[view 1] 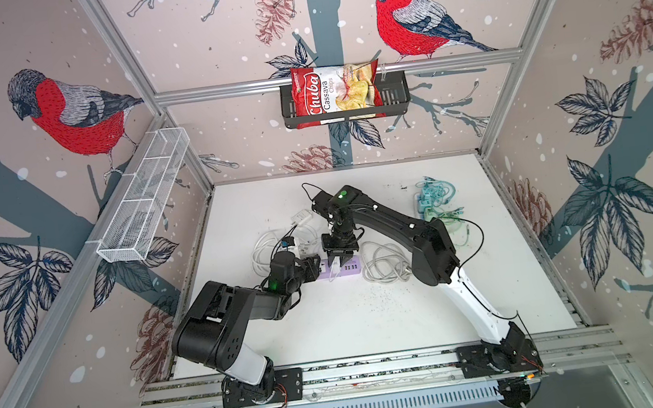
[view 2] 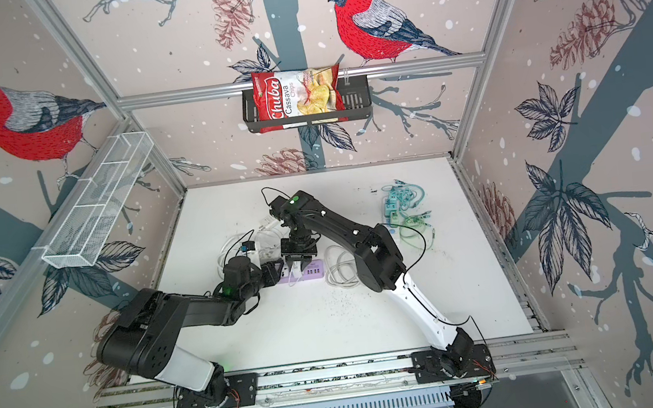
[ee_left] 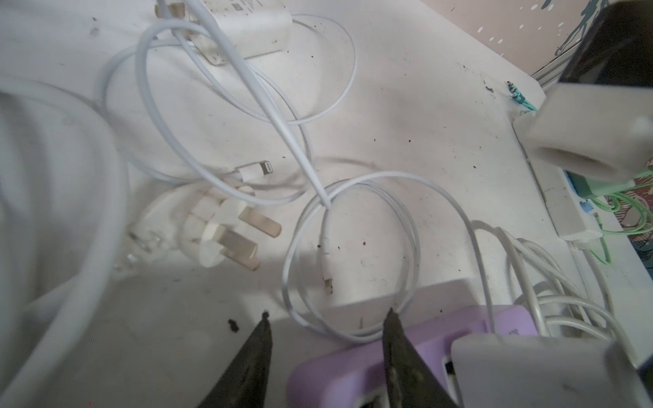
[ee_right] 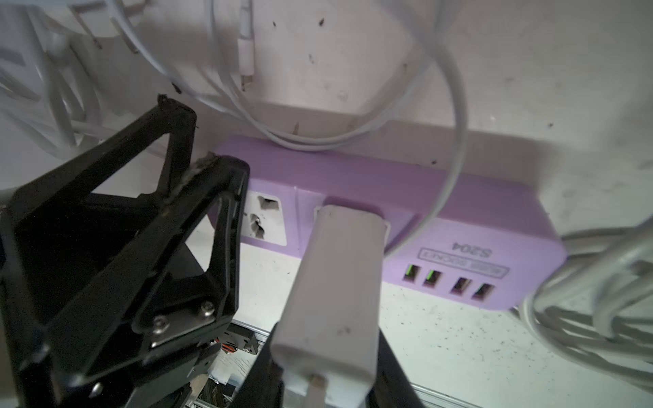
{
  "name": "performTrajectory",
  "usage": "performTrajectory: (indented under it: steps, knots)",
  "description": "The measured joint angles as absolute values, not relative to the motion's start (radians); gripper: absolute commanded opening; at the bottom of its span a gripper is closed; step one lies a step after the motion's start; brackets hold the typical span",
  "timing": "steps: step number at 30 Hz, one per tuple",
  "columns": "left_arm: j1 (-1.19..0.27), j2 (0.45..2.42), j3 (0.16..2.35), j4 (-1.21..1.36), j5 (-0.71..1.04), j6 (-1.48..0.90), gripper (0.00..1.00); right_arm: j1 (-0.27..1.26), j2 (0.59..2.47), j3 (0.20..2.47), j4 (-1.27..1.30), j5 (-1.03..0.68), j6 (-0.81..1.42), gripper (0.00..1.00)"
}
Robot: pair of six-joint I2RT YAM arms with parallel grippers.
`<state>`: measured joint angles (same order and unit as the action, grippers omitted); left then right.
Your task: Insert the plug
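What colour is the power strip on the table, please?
Lilac purple; the power strip shows best in the right wrist view.

Prongs of charger [ee_right: 335,282] unseen at strip [ee_right: 477,212]

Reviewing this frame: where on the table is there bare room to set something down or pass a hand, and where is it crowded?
Free: the near table between left arm and right arm, before the purple power strip; also beyond the right arm toward the wall. Crowded: white cables and chargers around the strip, teal cables at the back.
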<state>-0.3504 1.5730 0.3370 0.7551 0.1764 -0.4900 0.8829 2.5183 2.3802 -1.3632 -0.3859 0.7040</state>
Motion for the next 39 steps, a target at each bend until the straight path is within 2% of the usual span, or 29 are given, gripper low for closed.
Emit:
performTrajectory:
  steps: [6,12,17,23,29,39]
  knots:
    - [-0.352,1.559,0.287,0.818,0.199,-0.498,0.46,0.883,2.518,2.373,-1.349,-0.388,0.704,0.00]
    - [-0.392,1.441,0.254,0.734,0.170,-0.507,0.46,0.882,2.518,2.369,-1.338,-0.394,0.708,0.00]
    - [-0.464,1.330,0.214,0.673,0.097,-0.557,0.48,0.881,2.518,2.354,-1.318,-0.403,0.715,0.00]
    - [-0.506,1.329,0.197,0.689,0.034,-0.604,0.48,0.880,2.518,2.347,-1.312,-0.410,0.715,0.00]
    - [-0.539,1.301,0.126,0.743,0.135,-0.673,0.51,0.871,2.510,2.322,-1.292,-0.435,0.712,0.00]
    - [-0.607,1.188,0.088,0.771,0.202,-0.611,0.52,0.870,2.487,2.272,-1.250,-0.445,0.713,0.00]
